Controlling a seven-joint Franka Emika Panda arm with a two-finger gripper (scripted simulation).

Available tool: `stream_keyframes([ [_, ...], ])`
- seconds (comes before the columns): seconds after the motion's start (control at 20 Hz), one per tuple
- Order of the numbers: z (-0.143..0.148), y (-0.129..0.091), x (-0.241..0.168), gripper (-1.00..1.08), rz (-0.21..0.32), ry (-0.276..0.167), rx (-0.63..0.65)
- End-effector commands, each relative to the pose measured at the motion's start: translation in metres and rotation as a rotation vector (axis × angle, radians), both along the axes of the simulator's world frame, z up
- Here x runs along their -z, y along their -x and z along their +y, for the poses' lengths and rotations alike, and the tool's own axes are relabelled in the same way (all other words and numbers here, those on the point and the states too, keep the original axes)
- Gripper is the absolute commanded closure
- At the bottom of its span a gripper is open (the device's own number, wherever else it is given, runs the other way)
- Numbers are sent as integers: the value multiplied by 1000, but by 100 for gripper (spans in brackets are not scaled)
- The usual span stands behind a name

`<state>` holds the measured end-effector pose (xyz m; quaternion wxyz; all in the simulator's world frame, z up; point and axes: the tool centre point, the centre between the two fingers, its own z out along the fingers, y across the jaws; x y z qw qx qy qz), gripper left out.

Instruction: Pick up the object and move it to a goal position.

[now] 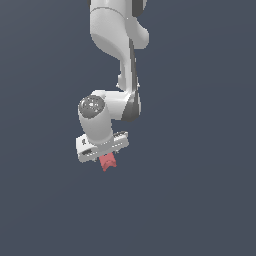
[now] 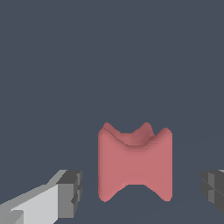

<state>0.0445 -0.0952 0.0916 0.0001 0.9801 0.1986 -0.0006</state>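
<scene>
Backdrop [image 1: 200, 200]: one flat, matte slate-blue field filling both views edge to edge. No seam between floor and wall can be made out. Lighting: even and diffuse. Surface: uniform, unmarked, without texture or pattern.

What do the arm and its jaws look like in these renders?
Glossy white rounded arm links with dark grey joint seams and a grey speckled round cap. The gripper has a flat white boxy body; its jaws are blocky, white with dark grey pads. No cables or markings visible.
</scene>
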Motion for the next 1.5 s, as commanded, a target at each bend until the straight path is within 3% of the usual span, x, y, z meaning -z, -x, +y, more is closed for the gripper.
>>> stream_keyframes([
  [0.0, 0, 0, 0, -92, 0, 0, 0],
  [0.85, 0, -1, 50, -92, -1, 0, -4],
  [0.9, 0, -1, 50, 108, -1, 0, -4],
  [1.45, 0, -1, 50, 108, -1, 0, -4],
])
